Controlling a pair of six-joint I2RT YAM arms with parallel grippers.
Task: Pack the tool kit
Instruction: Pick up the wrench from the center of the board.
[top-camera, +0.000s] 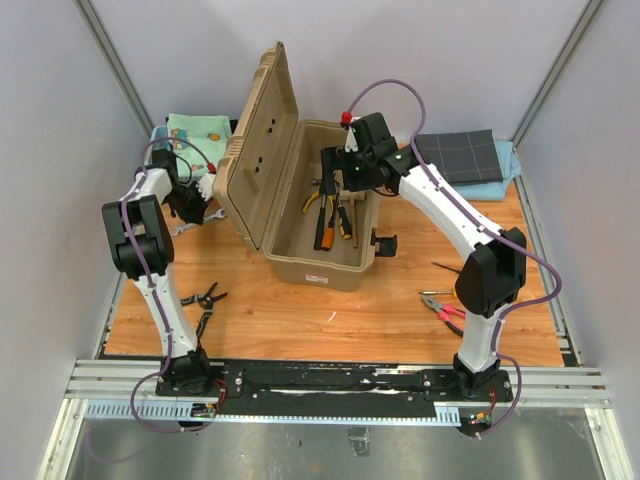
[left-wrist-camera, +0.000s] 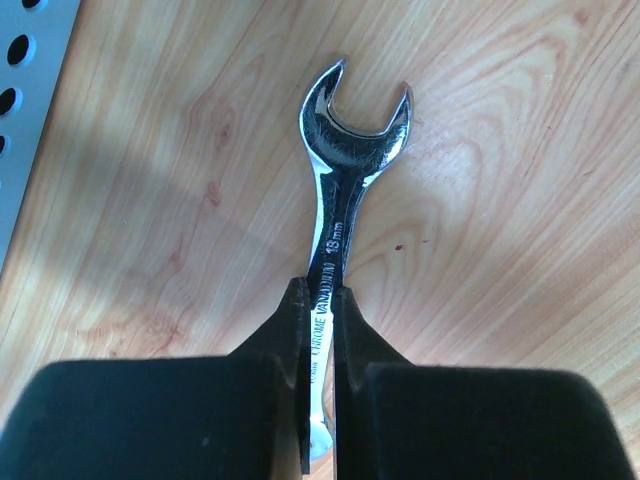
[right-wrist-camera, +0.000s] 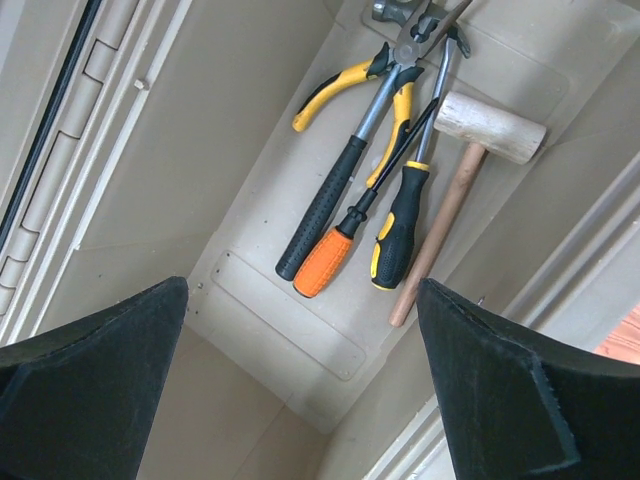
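a: where's the toolbox?
b: the tan toolbox (top-camera: 318, 225) sits mid-table, a little toward the far side. its lid (top-camera: 262, 130) is swung up and leans to the left. a black latch (top-camera: 385, 243) sticks out on its right end.
a: what's inside?
b: lying on the floor of the box are yellow-handled pliers (right-wrist-camera: 335, 85), a hammer with a black grip (right-wrist-camera: 322, 210), an orange-handled screwdriver (right-wrist-camera: 325, 262), a black-and-yellow screwdriver (right-wrist-camera: 400, 225) and a wooden mallet (right-wrist-camera: 490, 125). they lie close together and some cross each other.
a: and the right gripper?
b: the right gripper (right-wrist-camera: 302, 295) hangs over the open box with its fingers spread wide and nothing between them.
a: the left one?
b: the left gripper (left-wrist-camera: 320, 330) is on the left of the table, left of the lid and low over the wood. its fingers are pinched tight on the shank of a chrome open-end wrench (left-wrist-camera: 350, 140), whose open head points away from the fingers (i can't tell whether the head touches the wood or sits just above it).
a: anything loose on the table?
b: red-handled pliers (top-camera: 447, 312) lie beside the right arm, with a thin tool (top-camera: 447, 267) just beyond them. black pliers (top-camera: 205, 297) lie on the near left, beside the left arm. at the far left is a blue basket (top-camera: 160, 135) of patterned cloth, and at the far right a dark grey cloth (top-camera: 458, 155).
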